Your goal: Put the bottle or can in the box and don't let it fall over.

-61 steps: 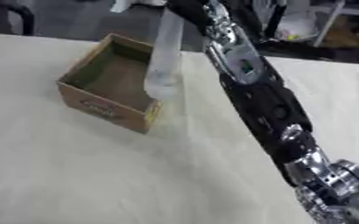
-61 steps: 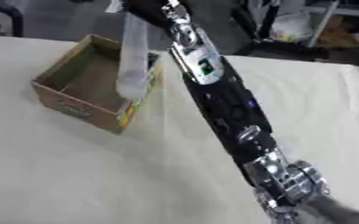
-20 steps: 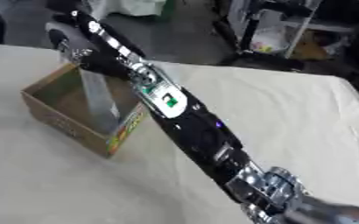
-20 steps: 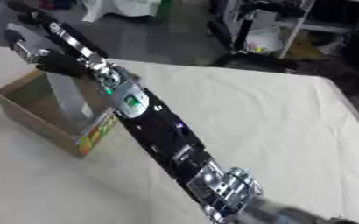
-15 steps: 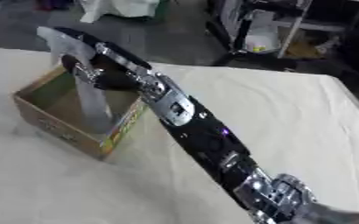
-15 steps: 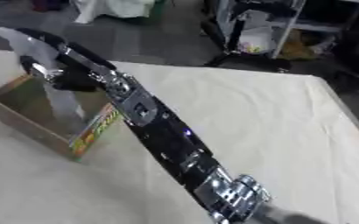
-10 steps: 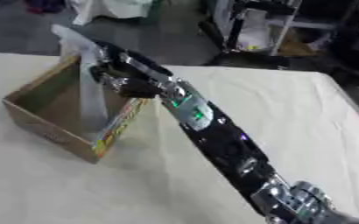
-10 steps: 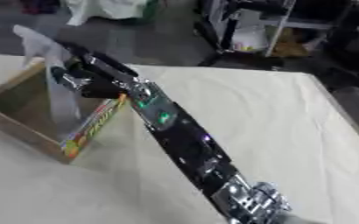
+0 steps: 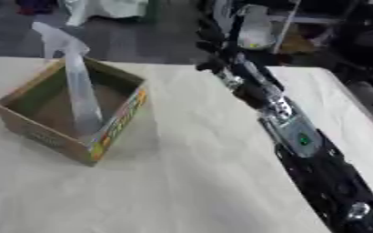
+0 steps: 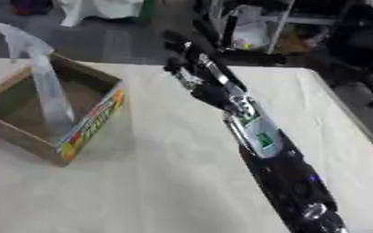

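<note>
- The bottle [image 9: 80, 98] is a tall, clear plastic one. It stands inside the cardboard box [image 9: 30, 129], its base near the box's near right corner, and it leans a little, its top tipped toward the far left.
- The box sits close to the left edge of the table [image 9: 189, 182], open side up, with a coloured label along its right wall.
- Your right robot hand [image 10: 182, 45] is up over the far edge of the table, well apart from the bottle and the box. Its fingers look spread and it has hold of nothing, though it shows dark against a dark background, so the exact finger pose is hard to read.
- Your left robot hand shows in neither view.
- Going by how things lie, the main work looks done: the bottle is in the box, nothing touches it, and it is on end, not on its side.
- What is left is small. You would want to confirm that the bottle rests steadily, since its lean leaves that in doubt; I cannot tell whether it props against the box wall.
- If it settles, bring the right arm clear without brushing the box.
</note>
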Available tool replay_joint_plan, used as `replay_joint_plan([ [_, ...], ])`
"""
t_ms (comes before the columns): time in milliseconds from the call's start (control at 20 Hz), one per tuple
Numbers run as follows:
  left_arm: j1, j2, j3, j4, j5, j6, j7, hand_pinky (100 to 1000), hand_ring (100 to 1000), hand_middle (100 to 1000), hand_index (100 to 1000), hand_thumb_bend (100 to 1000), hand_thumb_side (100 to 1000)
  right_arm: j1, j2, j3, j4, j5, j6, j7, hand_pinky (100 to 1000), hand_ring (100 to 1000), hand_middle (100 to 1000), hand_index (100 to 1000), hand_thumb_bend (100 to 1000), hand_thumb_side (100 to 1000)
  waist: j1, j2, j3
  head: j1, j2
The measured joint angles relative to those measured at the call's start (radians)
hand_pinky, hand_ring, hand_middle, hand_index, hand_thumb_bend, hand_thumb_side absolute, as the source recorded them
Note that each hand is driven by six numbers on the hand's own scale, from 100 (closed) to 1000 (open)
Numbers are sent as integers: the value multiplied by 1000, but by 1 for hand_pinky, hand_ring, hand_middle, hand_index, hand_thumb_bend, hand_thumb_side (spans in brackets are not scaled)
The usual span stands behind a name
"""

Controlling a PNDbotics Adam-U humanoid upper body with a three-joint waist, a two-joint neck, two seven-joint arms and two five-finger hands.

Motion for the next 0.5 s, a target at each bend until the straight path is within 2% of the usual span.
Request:
replay_joint_plan([
  [150,12,5,14,0,-8,0,16,515,1000,893,808,444,716,80,10,-53,-10,-4,15,-35,751,1000,1000,1000,100,680,14,-1,-70,68,16],
  [300,30,6,25,0,-15,1,29,514,1000,893,808,445,716,163,45,-86,-46,9,23,-64,745,1000,1000,1000,100,691,21,-1,-87,113,27],
  [500,37,12,30,0,-19,1,36,514,1000,893,808,445,717,276,94,-100,-111,26,29,-80,742,1000,1000,1000,100,699,33,-2,-93,148,41],
])
